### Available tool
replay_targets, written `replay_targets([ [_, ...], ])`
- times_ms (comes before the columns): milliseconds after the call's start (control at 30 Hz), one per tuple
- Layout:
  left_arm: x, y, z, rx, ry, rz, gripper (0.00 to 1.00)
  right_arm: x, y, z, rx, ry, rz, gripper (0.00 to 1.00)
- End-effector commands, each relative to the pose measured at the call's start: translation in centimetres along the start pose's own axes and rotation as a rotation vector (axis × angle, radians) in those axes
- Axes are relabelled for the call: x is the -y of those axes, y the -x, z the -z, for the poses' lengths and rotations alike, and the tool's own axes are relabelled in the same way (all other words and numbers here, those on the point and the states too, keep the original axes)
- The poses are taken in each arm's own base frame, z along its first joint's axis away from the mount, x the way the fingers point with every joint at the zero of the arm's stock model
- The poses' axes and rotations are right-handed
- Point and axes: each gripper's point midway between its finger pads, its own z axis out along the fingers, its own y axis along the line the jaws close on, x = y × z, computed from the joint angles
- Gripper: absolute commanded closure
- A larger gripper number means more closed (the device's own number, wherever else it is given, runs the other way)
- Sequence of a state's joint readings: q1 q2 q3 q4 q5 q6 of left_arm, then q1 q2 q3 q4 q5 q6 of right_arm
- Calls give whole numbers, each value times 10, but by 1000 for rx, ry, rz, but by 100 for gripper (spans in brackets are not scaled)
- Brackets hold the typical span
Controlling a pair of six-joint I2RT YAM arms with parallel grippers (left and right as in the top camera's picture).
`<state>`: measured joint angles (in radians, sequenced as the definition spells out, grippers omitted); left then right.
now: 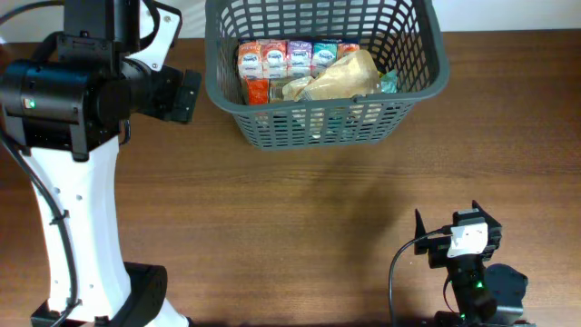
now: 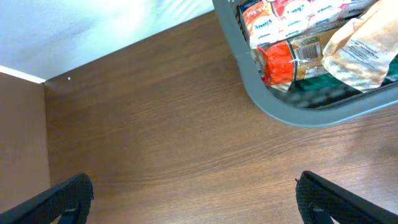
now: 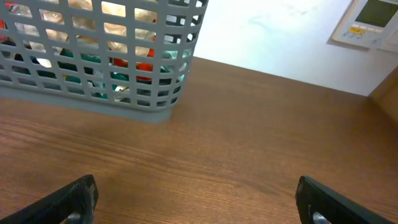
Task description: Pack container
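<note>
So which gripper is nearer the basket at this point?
Left. The left gripper is open just off the left side of the basket, close to its rim. The right gripper, also open, sits well out in front of the basket, with bare wood between.

- The left arm is a smooth white link under bulky matte-black joint housings, one bearing a small green light.
- The right arm is black, with a white plate, a green dot and a thin black cable.
- The left gripper's fingers and the right gripper's fingers are matte black.
</note>
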<state>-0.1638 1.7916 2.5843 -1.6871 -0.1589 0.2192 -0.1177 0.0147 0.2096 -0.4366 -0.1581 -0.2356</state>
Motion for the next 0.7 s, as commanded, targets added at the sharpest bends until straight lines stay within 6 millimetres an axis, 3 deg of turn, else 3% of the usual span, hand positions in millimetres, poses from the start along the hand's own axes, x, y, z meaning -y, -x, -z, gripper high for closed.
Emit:
replay_targets([
  [0,-1,0,-1,-2,6,10,1,-1,-8,-3,-12,-4,-9,1],
  [167,-2,0,-1,-2,7,11,1,-5,-34,-11,-66,9,-17,1],
  [667,3,1,4,9,0,0,1,-5,-34,-11,-66,9,-17,1],
])
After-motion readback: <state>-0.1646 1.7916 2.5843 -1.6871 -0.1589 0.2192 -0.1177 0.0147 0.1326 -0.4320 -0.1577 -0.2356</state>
